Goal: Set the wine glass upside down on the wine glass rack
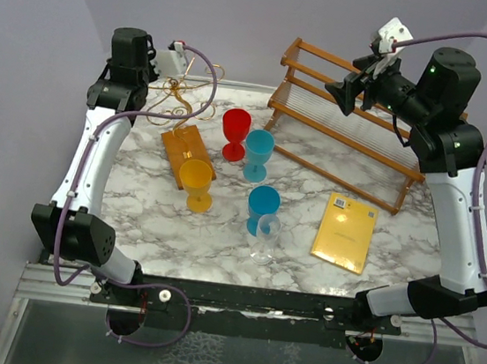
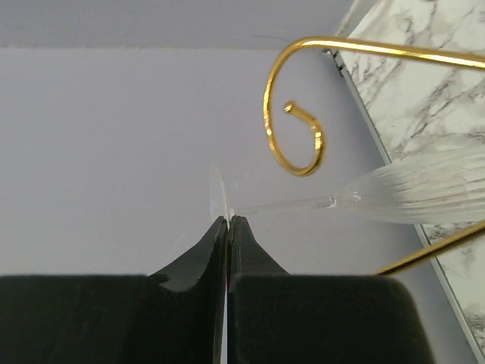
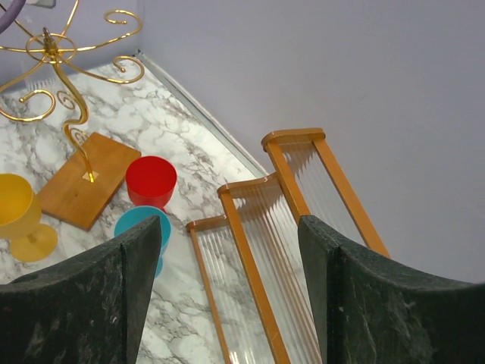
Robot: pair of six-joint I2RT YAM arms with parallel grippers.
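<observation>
My left gripper (image 2: 229,220) is shut on the thin foot of a clear wine glass (image 2: 424,189). The stem runs right to a ribbed bowl that lies sideways between two gold arms. One spiral arm end (image 2: 292,140) of the wine glass rack curls just above the stem. In the top view my left gripper (image 1: 162,67) is at the back left beside the gold wire rack (image 1: 179,94), which stands on its orange-brown base (image 1: 187,155). The rack also shows in the right wrist view (image 3: 53,53). My right gripper (image 1: 343,95) (image 3: 229,221) is open and empty, high at the back right.
A large slatted wooden rack (image 1: 347,133) stands at the back right under my right gripper. Red (image 1: 236,130), two blue (image 1: 258,151) (image 1: 263,207), yellow (image 1: 196,182) and clear (image 1: 265,238) glasses stand mid-table. A yellow booklet (image 1: 345,232) lies front right.
</observation>
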